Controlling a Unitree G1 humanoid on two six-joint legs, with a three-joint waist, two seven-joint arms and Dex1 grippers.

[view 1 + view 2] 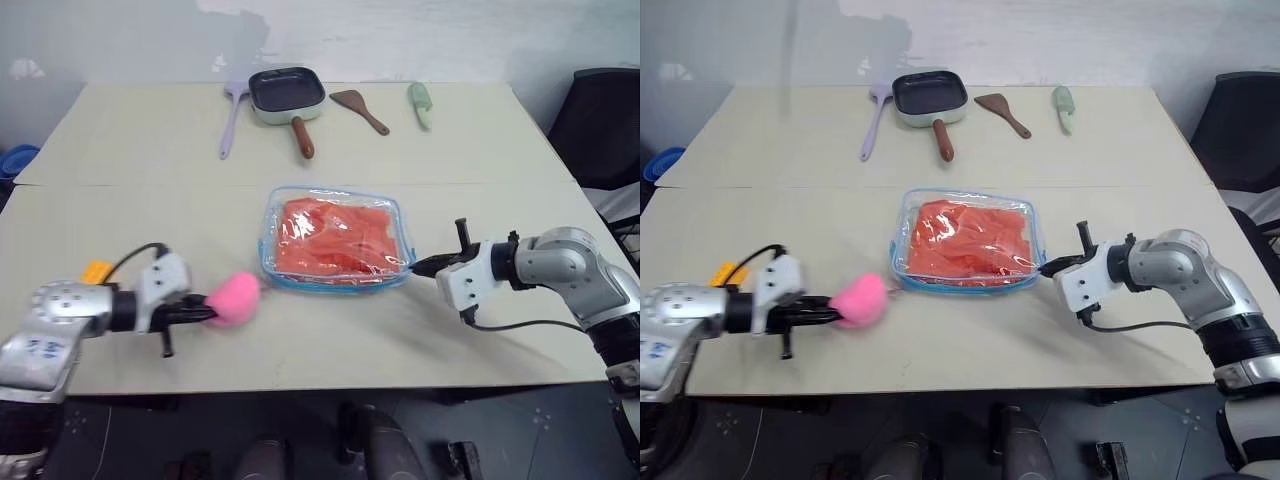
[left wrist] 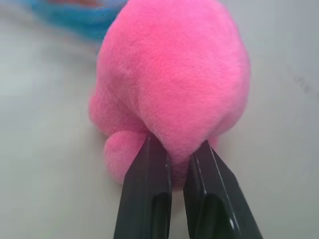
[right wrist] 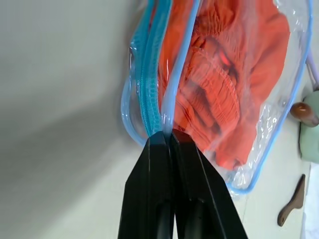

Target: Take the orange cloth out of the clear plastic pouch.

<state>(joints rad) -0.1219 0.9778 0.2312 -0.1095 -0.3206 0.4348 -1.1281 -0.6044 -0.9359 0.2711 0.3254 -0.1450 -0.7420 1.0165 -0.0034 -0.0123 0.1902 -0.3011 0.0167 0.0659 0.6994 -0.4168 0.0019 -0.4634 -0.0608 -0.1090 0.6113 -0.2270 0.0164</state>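
Clear plastic pouch (image 1: 337, 240) flat at table (image 1: 480, 160) centre, orange cloth (image 1: 335, 235) inside. Right gripper (image 1: 416, 267) at pouch's near right corner, pinching edge trim. Fluffy ball (image 1: 235, 297) left of pouch, near its near left corner, between left gripper (image 1: 205, 314) fingers. Small ridged block (image 1: 95, 270) further left. Along far edge, left to right: spatula (image 1: 232, 118), frying pan (image 1: 287, 95), wooden turner (image 1: 359, 110), brush (image 1: 421, 103).

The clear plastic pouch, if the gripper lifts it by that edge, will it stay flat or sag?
The clear plastic pouch probably sags: its film looks thin and wrinkled. The orange cloth looks soft, so it adds little stiffness and may bunch downward.
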